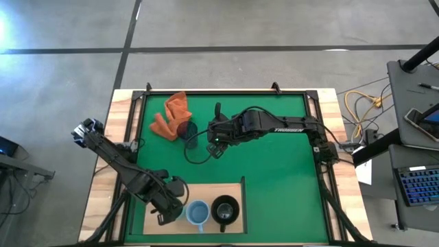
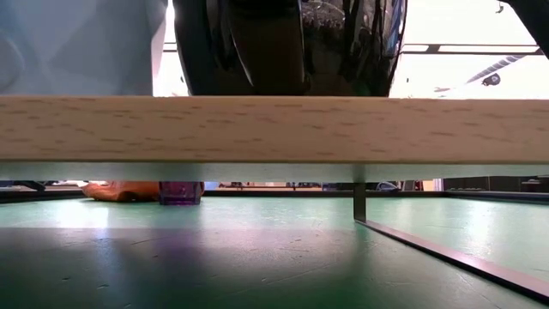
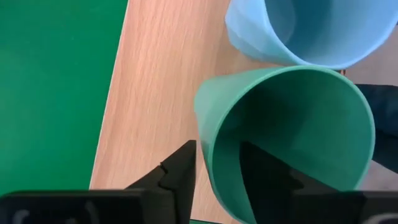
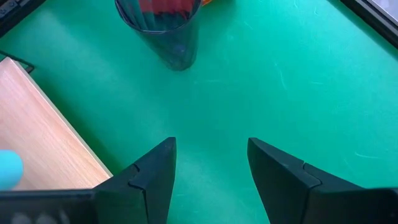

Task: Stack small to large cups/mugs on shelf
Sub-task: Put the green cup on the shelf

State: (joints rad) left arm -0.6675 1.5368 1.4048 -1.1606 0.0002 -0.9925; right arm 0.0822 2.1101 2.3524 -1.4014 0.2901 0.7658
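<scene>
My left gripper (image 3: 217, 163) is partly open at the rim of the translucent teal-green cup (image 3: 292, 130) over the near left part of the wooden shelf board (image 1: 206, 189). The light blue mug (image 1: 197, 214) and the black mug (image 1: 225, 209) stand side by side on the board, right of my left gripper (image 1: 175, 204). The dark purple cup (image 1: 185, 128) stands on the green mat next to the orange cloth (image 1: 171, 113). My right gripper (image 1: 215, 143) is open and empty, just right of the purple cup (image 4: 165, 31). My left gripper straddles the teal-green cup's rim wall (image 3: 208, 155), one finger (image 3: 180, 171) outside and one finger (image 3: 261, 168) inside. The fingers come from above, pointing down into the cup's mouth. The cup's base is hidden, so I cannot tell whether it stands on the board.
The board's front edge (image 2: 274, 129) fills the low view, raised on a thin leg (image 2: 359, 202) above the green mat (image 1: 274, 178). A black frame borders the mat. A cable loop (image 1: 195, 151) hangs above the mat near my right gripper.
</scene>
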